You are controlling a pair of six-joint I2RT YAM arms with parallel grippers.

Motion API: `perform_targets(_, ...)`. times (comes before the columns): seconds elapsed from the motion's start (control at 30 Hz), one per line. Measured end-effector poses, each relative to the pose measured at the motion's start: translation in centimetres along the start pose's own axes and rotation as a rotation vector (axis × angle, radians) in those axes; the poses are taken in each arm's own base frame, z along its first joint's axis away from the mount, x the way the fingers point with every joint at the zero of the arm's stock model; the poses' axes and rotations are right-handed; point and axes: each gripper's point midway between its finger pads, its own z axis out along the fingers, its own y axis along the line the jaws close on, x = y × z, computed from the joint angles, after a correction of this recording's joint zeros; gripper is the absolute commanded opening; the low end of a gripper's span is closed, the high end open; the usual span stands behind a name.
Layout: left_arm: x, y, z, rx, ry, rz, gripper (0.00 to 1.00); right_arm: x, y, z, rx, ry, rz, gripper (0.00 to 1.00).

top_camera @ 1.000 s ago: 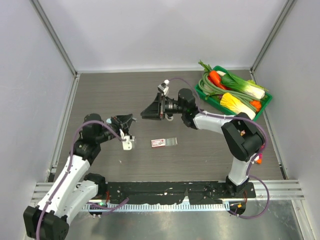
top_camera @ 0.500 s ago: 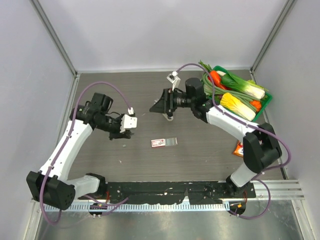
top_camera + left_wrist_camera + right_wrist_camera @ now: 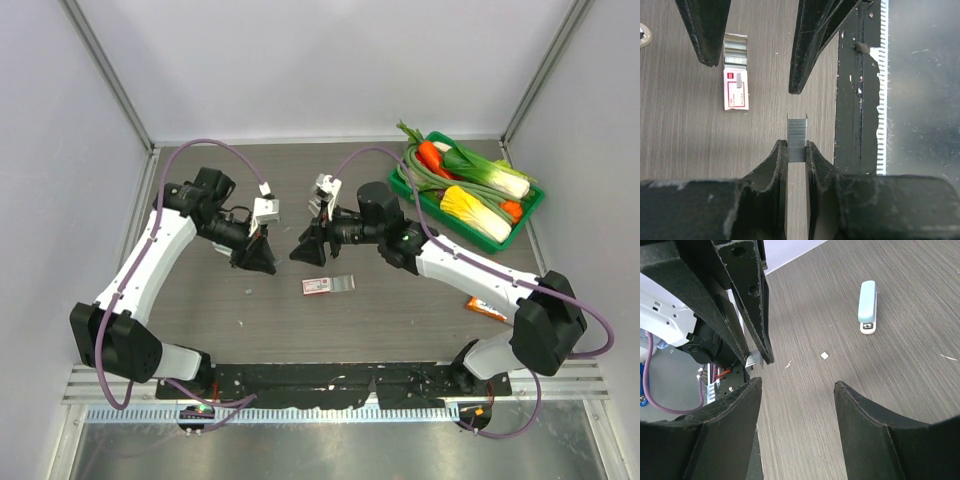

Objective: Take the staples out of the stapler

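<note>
1. Apparently past the main step: a short strip of staples, out of its housing and clamped edge-on between the closed fingers of the left gripper, low in the middle of the left wrist view, seemingly held clear of the table.
2. Just beyond, tip to tip with it: the right gripper, fingers spread wide apart, gripping nothing, close to the strip without touching it.
3. As for the stapler: lies flat and shut on the table, upper right of the right wrist view, well apart from both grippers and touched by neither. Cannot be made out in the overhead view.
4. Left to do, by this reading: set the strip down or pass it across. Impossible to say whether more staples sit inside the shut body.
5. Nearest container: a red-and-white staple box, flat on the table in the upper left of the left wrist view, with its inner tray slid partly out at the upper end and showing rows of staples. In the overhead view, dead centre, just below the two grippers.
6. Farthest container: a green tray in the upper right of the overhead view, packed with vegetables, among them leeks, carrots and a coil of green beans. Well apart from the work.
</note>
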Motion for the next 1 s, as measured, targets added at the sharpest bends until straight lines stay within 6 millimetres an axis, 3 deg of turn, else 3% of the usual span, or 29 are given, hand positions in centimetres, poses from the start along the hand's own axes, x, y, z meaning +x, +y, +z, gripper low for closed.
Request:
perform_targets(0.43,0.0,-0.5,0.3,0.020,0.003,0.012,0.01,0.6,2.7,0.3,-0.089,0.024,-0.095,0.64)
perform_targets(1.0,-0.1,-1.0,0.7,0.044,0.012,0.044,0.02,-0.1,4.8,0.6,-0.174,-0.002,-0.103,0.52)
